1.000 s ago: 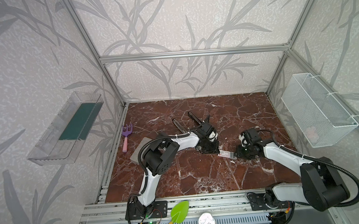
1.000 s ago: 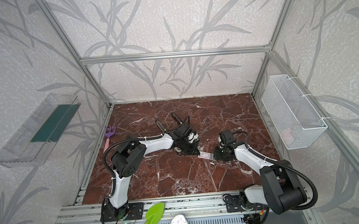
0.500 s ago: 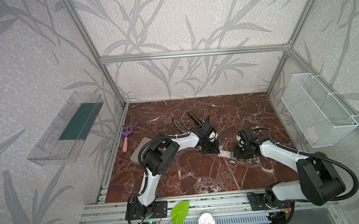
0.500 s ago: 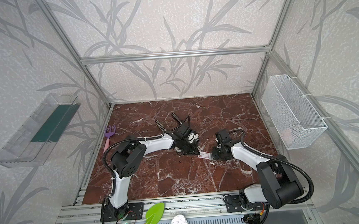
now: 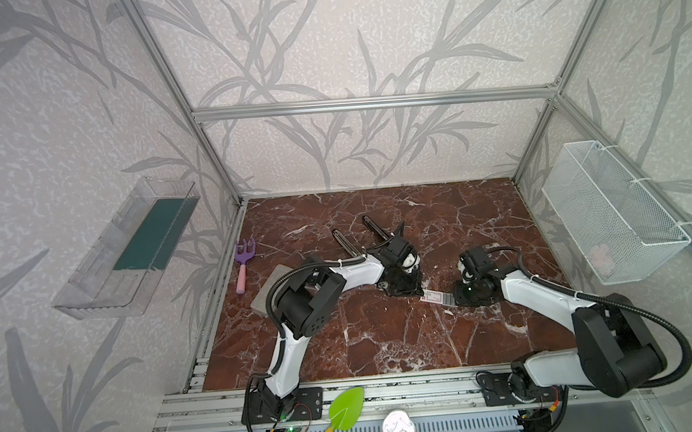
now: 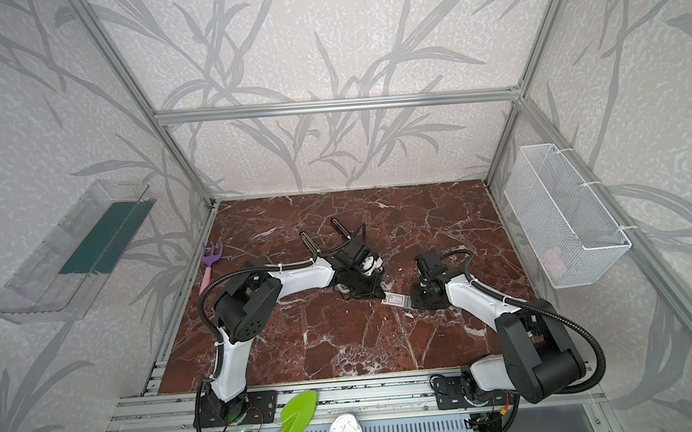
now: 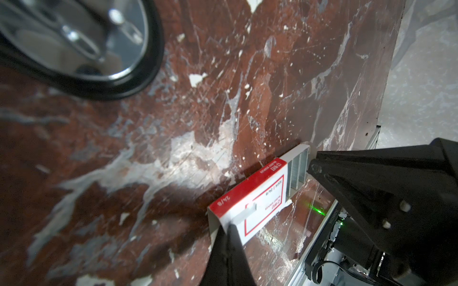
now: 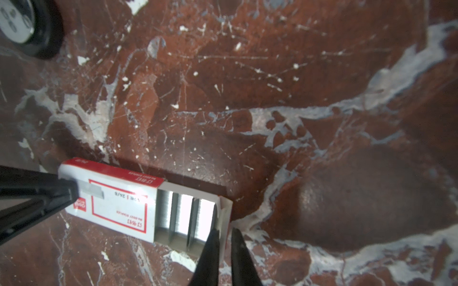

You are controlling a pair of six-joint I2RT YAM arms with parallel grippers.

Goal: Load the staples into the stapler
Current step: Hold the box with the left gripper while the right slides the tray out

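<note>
Wallpapered panels printed with grey bamboo leaves close in a glossy red-brown marble floor (image 5: 386,339), scuffed and flecked with white. Taking the back wall as twelve o'clock, the two white-and-black arms meet just right of centre. The stapler (image 5: 344,242), matt black plastic with a silver rail, lies splayed open at about eleven o'clock from that meeting point, just behind the left wrist, with nothing gripping it. Between the arms lies the staple box (image 5: 437,298), thin white card with a red border, its tray slid partway out toward three o'clock. The left gripper (image 7: 229,227) is clamped tight on the sleeve's nine-o'clock end, pinning it down. What is new: over the last second the right gripper (image 8: 224,220) has edged in and its fingers have drawn nearly together, straddling the tray's upright end flap, one inside and one outside; I judge it pinched. So the box is now held at both ends and the tray can be drawn further out; loading itself has not begun. The staples (image 8: 164,213) sit in the tray as ribbed grey metal strips, with bare white card between the rows.
</note>
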